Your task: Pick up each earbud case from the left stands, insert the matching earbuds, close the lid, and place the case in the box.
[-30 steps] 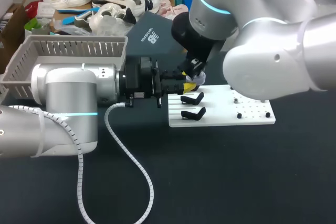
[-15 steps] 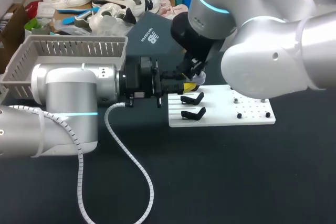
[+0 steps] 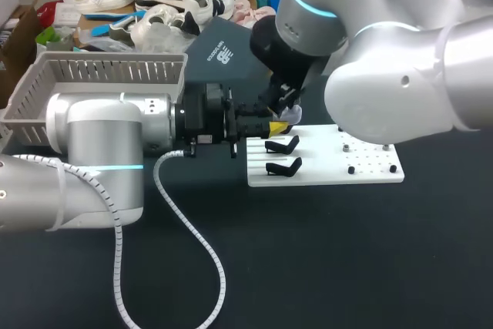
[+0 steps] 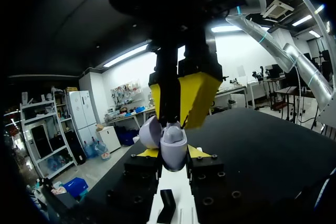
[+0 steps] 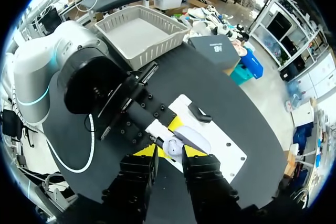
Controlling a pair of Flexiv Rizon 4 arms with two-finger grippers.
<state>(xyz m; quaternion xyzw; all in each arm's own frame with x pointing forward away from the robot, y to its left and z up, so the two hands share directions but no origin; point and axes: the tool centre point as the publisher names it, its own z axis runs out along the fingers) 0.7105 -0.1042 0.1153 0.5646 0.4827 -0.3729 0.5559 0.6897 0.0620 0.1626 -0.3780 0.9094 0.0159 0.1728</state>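
Note:
A pale earbud case [image 4: 173, 149] with its lid [image 4: 149, 132] swung open sits between the yellow tips of my left gripper [image 4: 173, 153], which is shut on it from both sides. In the head view that gripper [image 3: 269, 125] holds the case [image 3: 291, 118] just above the far left corner of the white board [image 3: 362, 171]. My right gripper [image 3: 288, 107] hangs straight over the case. In the right wrist view its fingers [image 5: 170, 151] stand apart, open, with the open case [image 5: 171, 144] right beneath them. Whether earbuds lie inside, I cannot see.
Two empty black stands [image 3: 283, 145] [image 3: 283, 166] stand on the board's left part, with small black pegs [image 3: 351, 169] on its right. A grey basket [image 3: 100, 75] is at the back left and a dark box [image 3: 223, 52] behind the grippers.
The right gripper's fingers have spread a little over the case. Both arms have stayed almost where they were.

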